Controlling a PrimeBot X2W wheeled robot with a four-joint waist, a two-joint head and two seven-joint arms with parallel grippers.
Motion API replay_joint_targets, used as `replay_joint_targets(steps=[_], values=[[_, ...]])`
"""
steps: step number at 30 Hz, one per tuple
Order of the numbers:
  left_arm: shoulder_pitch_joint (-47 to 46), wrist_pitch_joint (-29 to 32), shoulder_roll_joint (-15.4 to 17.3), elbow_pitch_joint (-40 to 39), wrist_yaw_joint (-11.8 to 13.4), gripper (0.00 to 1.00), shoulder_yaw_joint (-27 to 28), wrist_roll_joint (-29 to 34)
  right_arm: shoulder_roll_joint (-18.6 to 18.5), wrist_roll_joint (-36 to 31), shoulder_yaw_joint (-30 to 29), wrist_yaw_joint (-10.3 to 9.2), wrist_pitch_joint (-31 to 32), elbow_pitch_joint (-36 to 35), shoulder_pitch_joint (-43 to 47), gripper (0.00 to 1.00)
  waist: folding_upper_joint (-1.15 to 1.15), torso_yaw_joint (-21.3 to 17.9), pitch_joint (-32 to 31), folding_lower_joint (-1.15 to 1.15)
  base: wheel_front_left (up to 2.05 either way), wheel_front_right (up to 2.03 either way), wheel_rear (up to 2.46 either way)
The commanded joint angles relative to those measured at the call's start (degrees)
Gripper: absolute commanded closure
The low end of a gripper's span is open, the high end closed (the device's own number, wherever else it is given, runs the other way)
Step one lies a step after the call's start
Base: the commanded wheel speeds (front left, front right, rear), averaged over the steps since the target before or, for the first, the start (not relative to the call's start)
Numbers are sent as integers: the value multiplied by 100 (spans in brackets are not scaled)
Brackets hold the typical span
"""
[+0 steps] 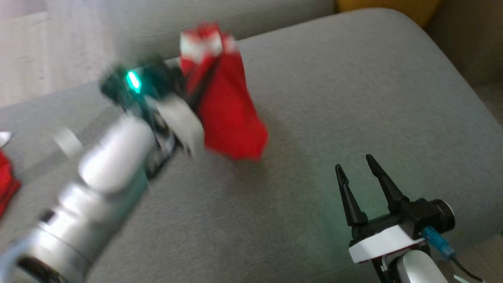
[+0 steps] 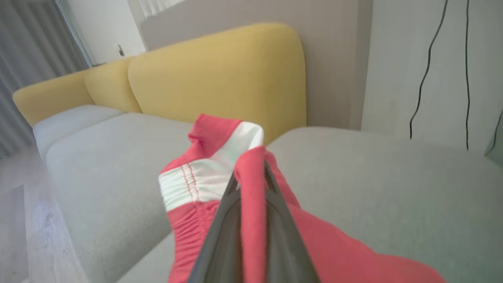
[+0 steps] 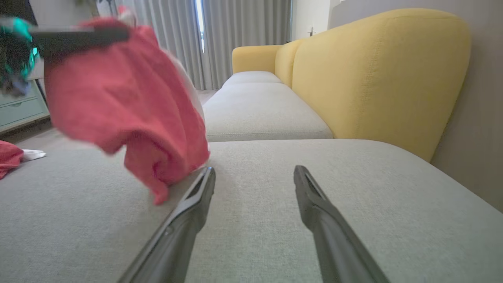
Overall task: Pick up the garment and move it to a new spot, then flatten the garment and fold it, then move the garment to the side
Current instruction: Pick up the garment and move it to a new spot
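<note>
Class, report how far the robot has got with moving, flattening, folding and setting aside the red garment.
Done: the pick-up; the left claw is shut on the red garment, which hangs bunched over the grey cushion. In hand: carrying it to a new spot. Left: flattening, folding and moving it aside; it is crumpled, and the right claw is open and empty.

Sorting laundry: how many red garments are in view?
2: one garment hangs from the left gripper; another garment lies at the cushion's left edge. More may be hidden.

left arm point(image 1: 106, 157) and garment point(image 1: 228, 114) blurred, red cloth point(image 1: 6, 184) cropped
</note>
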Motion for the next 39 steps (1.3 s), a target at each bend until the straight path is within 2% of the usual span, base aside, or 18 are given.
replay_joint_targets(steps=[1,4,7,8,9,12,14,18,22,26,31,36,39], values=[[-77,-214,96,24,128,100,117,149,25,48,144,40,-61,-205,-224,0,0,-161,184,0,0,0,0],[303,-677,-237,485,401,100,-191,466,25,77,131,40,-61,-209,-242,0,0,-164,296,0,0,0,0],[640,-970,-642,899,564,100,-402,629,25,68,114,40,-61,-211,-247,0,0,-99,356,0,0,0,0],[734,-1033,-780,1008,607,76,-423,645,25,56,102,40,-61,-211,-247,0,0,-63,362,0,0,0,0],[814,-1079,-907,1090,614,0,-455,672,25,43,84,40,-61,-207,-245,0,0,-20,356,0,0,0,0],[1029,-1146,-1165,1103,611,0,-475,768,25,-28,21,40,-61,-186,-213,0,0,166,285,0,0,0,0],[1089,-1149,-1210,941,678,0,-411,854,26,-50,1,40,-61,-176,-197,0,0,234,248,0,0,0,0],[1598,-1153,-1274,45,1168,0,45,1334,26,-139,-109,40,-61,-151,-86,0,0,565,0,0,0,0,0],[2370,-1154,-1194,-870,1489,0,592,1764,26,-211,-240,40,-61,-162,101,0,0,931,-336,0,0,0,0],[3122,-1154,-1133,-1591,1446,0,1302,1900,26,-213,-473,40,-61,-219,286,0,0,1323,-570,0,0,0,0],[3968,-1155,-1073,-2182,1482,0,2269,2141,26,-181,-693,40,-61,-256,494,0,0,1626,-769,0,0,0,0],[4783,-1155,-1114,-2531,1527,0,3323,2313,26,-201,-802,40,-61,-293,686,0,0,1751,-913,0,0,0,0],[5143,-1155,-1183,-2749,1471,0,3732,2498,26,-227,-834,40,-61,-302,792,0,0,1773,-986,0,0,0,0]])
